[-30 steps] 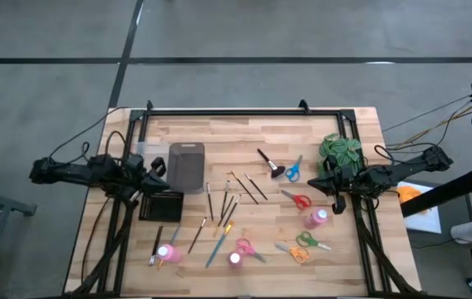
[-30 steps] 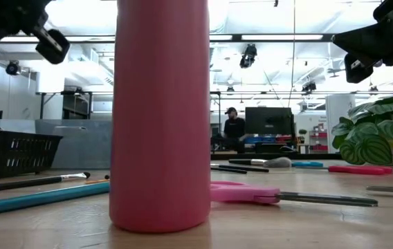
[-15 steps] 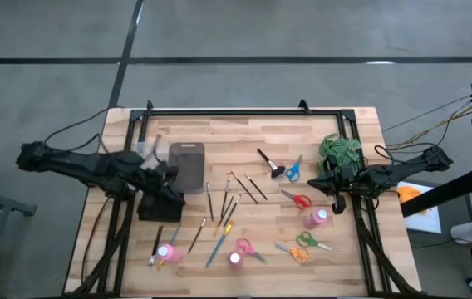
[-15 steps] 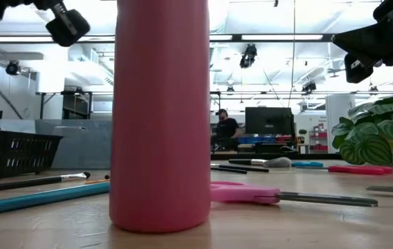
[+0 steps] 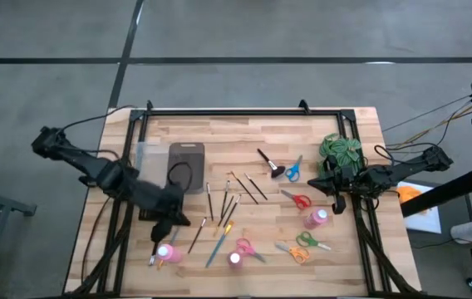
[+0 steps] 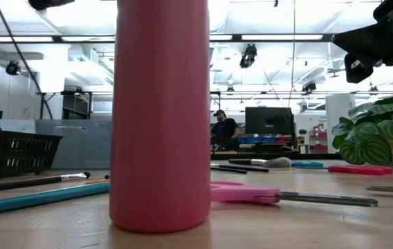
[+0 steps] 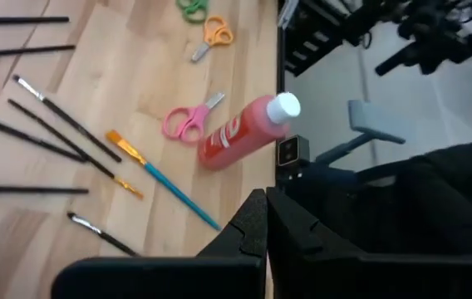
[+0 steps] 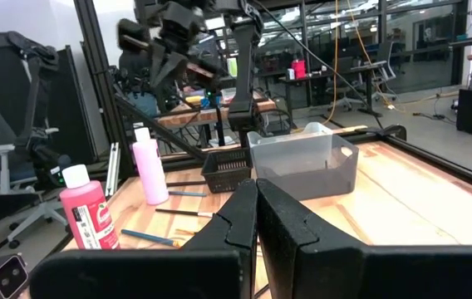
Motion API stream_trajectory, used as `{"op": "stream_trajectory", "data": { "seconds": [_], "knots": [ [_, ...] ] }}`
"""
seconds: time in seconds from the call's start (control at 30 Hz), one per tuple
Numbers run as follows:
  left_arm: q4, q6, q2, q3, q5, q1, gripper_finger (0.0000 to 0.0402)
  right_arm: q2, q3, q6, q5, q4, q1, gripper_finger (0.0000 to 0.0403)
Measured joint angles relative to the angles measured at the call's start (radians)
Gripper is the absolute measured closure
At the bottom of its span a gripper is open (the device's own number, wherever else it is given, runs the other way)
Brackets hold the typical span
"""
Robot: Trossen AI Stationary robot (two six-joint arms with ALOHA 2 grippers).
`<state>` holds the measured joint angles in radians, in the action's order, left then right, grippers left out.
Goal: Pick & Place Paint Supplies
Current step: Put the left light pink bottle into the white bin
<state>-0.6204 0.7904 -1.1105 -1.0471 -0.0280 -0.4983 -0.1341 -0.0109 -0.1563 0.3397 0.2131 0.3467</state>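
High view shows the wooden table point(image 5: 219, 133) with both arms over it. The left hand point(image 5: 164, 226) is above the front left part of the table, just behind a pink bottle point(image 5: 164, 252) that stands near the front edge. Its fingers are pressed together and hold nothing. The right hand point(image 5: 321, 180) waits at the right edge of the table, just beside the green plant point(image 5: 340, 151); its fingers are also closed and empty.

3 pink bottles with white caps are on the table: the one near the front left corner, a 2nd bottle point(image 5: 235, 258) at the middle of the front edge, and a 3rd bottle point(image 5: 317, 218) near the right edge. Thin paintbrushes point(image 5: 229, 199) lie scattered in the middle of the table, and a blue-handled brush point(image 5: 216, 246) lies nearer the front edge. A stubby black brush point(image 5: 269, 164) lies toward the back, beside blue scissors point(image 5: 292, 170). Red scissors point(image 5: 297, 200), pink scissors point(image 5: 245, 247), and green and orange scissors point(image 5: 302, 246) lie toward the front right. A grey bin point(image 5: 186, 165) and a black basket point(image 5: 149, 204) are at the left side.
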Motion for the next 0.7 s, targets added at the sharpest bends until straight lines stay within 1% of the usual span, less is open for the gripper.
{"op": "stream_trajectory", "data": {
  "seconds": [0.13,0.2,0.27,0.37,0.47,0.57,0.7],
  "knots": [
    [-0.044,0.098,-0.045,-0.053,-0.148,-0.126,0.0402,0.000,0.000,0.000,0.000,0.000,0.000,0.0394],
    [-0.075,0.161,-0.059,-0.062,-0.205,-0.173,0.0402,0.000,0.000,0.000,0.000,0.000,0.000,0.0394],
    [-0.102,0.241,-0.069,-0.065,-0.237,-0.208,0.0402,0.000,0.000,0.000,0.000,0.000,0.000,0.0394],
    [-0.149,0.406,-0.084,-0.058,-0.285,-0.246,0.0402,0.000,0.000,0.000,0.000,0.000,0.000,0.0394],
    [-0.186,0.539,-0.111,-0.047,-0.294,-0.262,0.0402,0.000,0.000,0.000,0.000,0.000,0.000,0.0394],
    [-0.226,0.643,-0.143,-0.046,-0.271,-0.268,0.0402,0.000,0.000,0.000,0.000,0.000,0.000,0.0394],
    [-0.225,0.684,-0.172,-0.047,-0.229,-0.269,0.0402,0.000,0.000,0.000,0.000,0.000,0.000,0.0394]
  ]
}}
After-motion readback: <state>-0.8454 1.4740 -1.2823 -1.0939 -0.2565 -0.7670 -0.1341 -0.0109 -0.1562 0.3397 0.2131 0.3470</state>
